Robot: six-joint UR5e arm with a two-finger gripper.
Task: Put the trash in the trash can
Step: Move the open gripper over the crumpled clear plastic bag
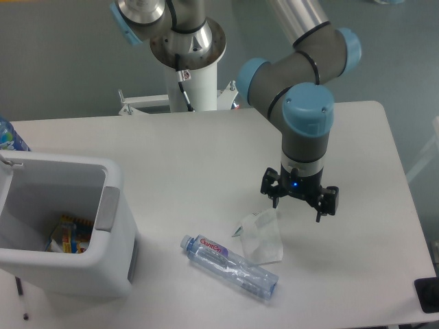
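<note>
A clear plastic water bottle [231, 267] with a blue cap and red-lettered label lies on its side near the table's front edge. Just above its right half lies a small translucent whitish plastic bag [263, 236]. My gripper [297, 210] hangs open over the table, a little up and to the right of the bag, with nothing between its fingers. The pale grey-white trash can [110, 236] stands at the front left, well apart from both pieces of trash.
A colourful yellow-red packet [67, 234] lies inside the trash can. A blue-topped bottle [9, 137] shows at the left edge behind it. The robot's white base column [194, 75] rises at the table's back. A dark object [427, 293] sits at the front right corner.
</note>
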